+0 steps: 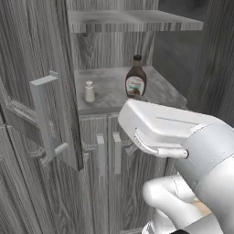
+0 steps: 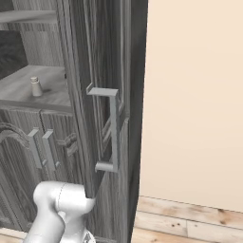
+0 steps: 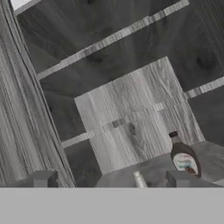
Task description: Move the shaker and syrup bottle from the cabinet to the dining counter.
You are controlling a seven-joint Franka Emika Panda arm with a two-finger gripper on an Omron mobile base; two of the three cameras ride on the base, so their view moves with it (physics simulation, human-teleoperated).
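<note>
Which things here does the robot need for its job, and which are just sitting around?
Needed for the job:
- shaker, standing on the cabinet shelf
- syrup bottle, on the same shelf, to the shaker's right
- end effector, open, holding nothing

Just there:
- beige wall
- wooden floor

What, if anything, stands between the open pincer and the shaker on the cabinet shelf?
Nothing visible. The cabinet doors are swung open, and the shaker and syrup bottle stand apart on the shelf. In the hand view the pincer faces them unobstructed.
</note>
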